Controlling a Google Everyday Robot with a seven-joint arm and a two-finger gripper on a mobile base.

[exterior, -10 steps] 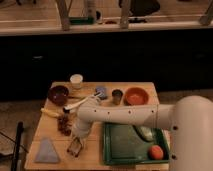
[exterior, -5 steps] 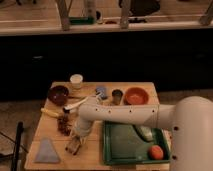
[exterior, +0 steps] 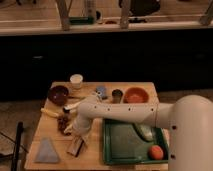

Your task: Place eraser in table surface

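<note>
The eraser (exterior: pixel 75 147), a small tan block with darker sides, lies on the wooden table surface (exterior: pixel 95 159) near its front edge, left of the middle. My gripper (exterior: pixel 76 138) hangs at the end of the white arm, directly over the eraser and at or just above it. I cannot tell whether it touches the eraser.
A grey-blue triangular cloth (exterior: pixel 47 151) lies left of the eraser. A dark green tray (exterior: pixel 120 150) to its right holds an orange fruit (exterior: pixel 157 152). An orange bowl (exterior: pixel 136 95), a metal cup (exterior: pixel 117 95), a dark bowl (exterior: pixel 58 94), a white cup (exterior: pixel 76 80) and a banana (exterior: pixel 50 113) sit further back.
The gripper and the eraser have shifted only slightly and stay at the same spot near the front of the table. Nothing else has moved.
</note>
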